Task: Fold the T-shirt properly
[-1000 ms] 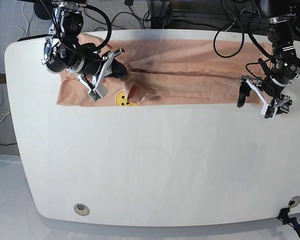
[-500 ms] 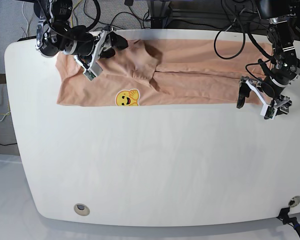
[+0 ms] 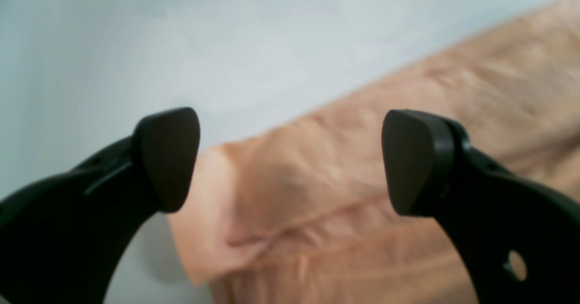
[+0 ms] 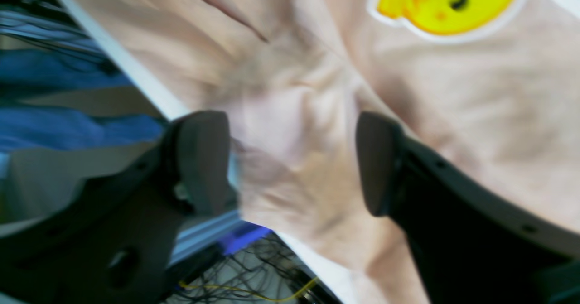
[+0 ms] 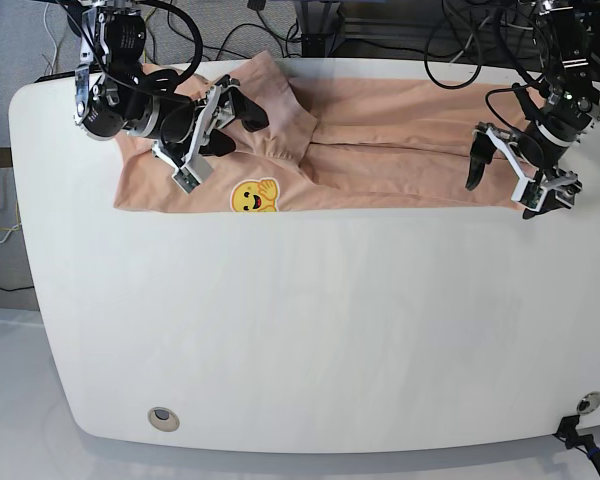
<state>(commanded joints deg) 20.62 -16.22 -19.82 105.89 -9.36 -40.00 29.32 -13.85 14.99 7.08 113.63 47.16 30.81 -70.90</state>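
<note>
**Both arms poised at opposite ends of a half-folded shirt**

At the left of the base view, the right gripper (image 5: 212, 135) hangs over the printed end of the T-shirt (image 5: 380, 160), its jaws spread and holding nothing. Its wrist camera shows bunched peach cloth lying between and beneath the fingertips (image 4: 204, 159), with the yellow smiley print (image 5: 253, 196) just beyond them, towards the near hem. The garment runs as one long band across the far side of the white table (image 5: 310, 330), its long axis pointing straight from this gripper to the other. At the right, the left gripper (image 5: 512, 172) hovers with its jaws wide apart and empty over the opposite end; its camera shows the cloth's corner (image 3: 213, 213) lying directly below and between the pads. Each arm is nearest its own end, so the next fold looks likely to turn on drawing one end along that axis towards the other.
</note>
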